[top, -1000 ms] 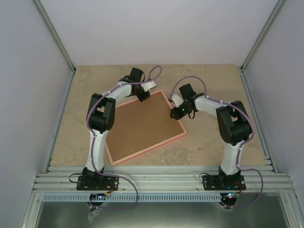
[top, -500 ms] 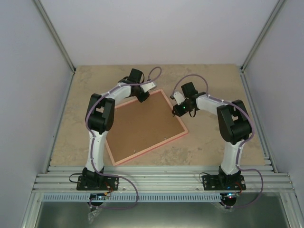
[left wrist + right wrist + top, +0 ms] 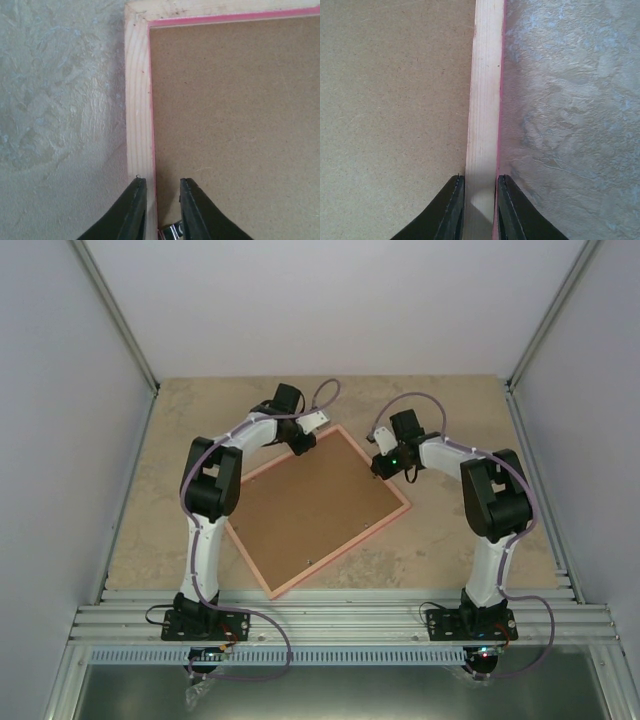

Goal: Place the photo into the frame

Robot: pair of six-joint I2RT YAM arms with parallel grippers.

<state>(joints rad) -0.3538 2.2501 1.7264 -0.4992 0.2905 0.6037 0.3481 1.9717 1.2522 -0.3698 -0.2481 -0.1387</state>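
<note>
The pink frame (image 3: pixel 345 552) lies face down on the table, turned like a diamond, with a plain brown backing board (image 3: pixel 315 510) filling it. The photo is hidden. My right gripper (image 3: pixel 378 468) is shut on the frame's upper right rail (image 3: pixel 485 90), which fills the gap between its fingertips (image 3: pixel 480 181). My left gripper (image 3: pixel 300 445) is over the upper left rail (image 3: pixel 137 100) near the top corner. Its jaws (image 3: pixel 162 187) stand a little apart, one finger over the wood, the other over the board (image 3: pixel 235 115). A small metal tab (image 3: pixel 171 231) shows between them.
The mottled beige table (image 3: pixel 450 560) surrounds the frame on all sides. Grey walls with metal posts close in the left, right and back. A ribbed metal rail (image 3: pixel 340 620) carrying both arm bases runs along the near edge.
The frame has swung about its upper left part: its right corner moved up and right, its bottom corner right. The right gripper closed on the rail and moved with it. The left stayed.
</note>
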